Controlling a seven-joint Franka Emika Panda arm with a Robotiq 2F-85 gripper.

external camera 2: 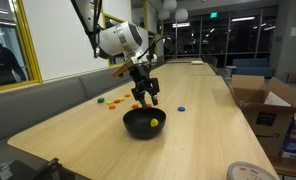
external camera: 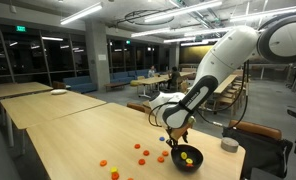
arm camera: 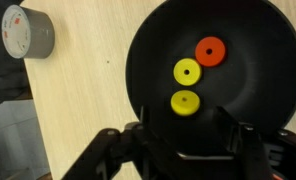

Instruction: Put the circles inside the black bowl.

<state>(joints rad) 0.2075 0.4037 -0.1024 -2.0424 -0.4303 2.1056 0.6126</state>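
Note:
The black bowl (arm camera: 148, 45) fills the wrist view and holds one orange disc (arm camera: 210, 51) and two yellow discs (arm camera: 187, 72). It stands near the table's end in both exterior views (external camera: 188, 166) (external camera 2: 144, 128). My gripper (arm camera: 185, 140) hangs directly above the bowl, with its fingers spread and nothing between them; it shows in both exterior views (external camera: 176, 131) (external camera 2: 145, 98). Several orange discs (external camera: 140, 154) lie scattered on the table beside the bowl, and more lie behind the gripper (external camera 2: 113, 103).
A small grey cylindrical object (arm camera: 28, 32) stands on the table near the bowl, by the table edge (external camera: 229, 145). A small blue piece (external camera 2: 181, 110) lies on the table beyond the bowl. Cardboard boxes (external camera 2: 273, 110) stand beside the long wooden table (external camera 2: 203, 135).

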